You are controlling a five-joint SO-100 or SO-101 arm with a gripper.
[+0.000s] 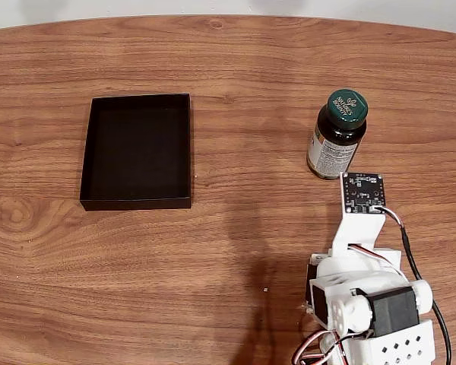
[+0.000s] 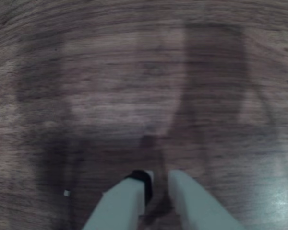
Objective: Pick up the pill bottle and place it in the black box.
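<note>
The bottle (image 1: pixel 338 135) is standing upright on the worktop (image 1: pixel 251 228), just beyond the arm (image 1: pixel 362 228). In the blurry wrist view, the jaws seem nearly closed, holding nothing.

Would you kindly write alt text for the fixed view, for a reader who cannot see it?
An upright pill bottle with a green cap stands on a wooden table, just beyond the white robot arm at lower right. An empty black box sits apart at the left.
</note>
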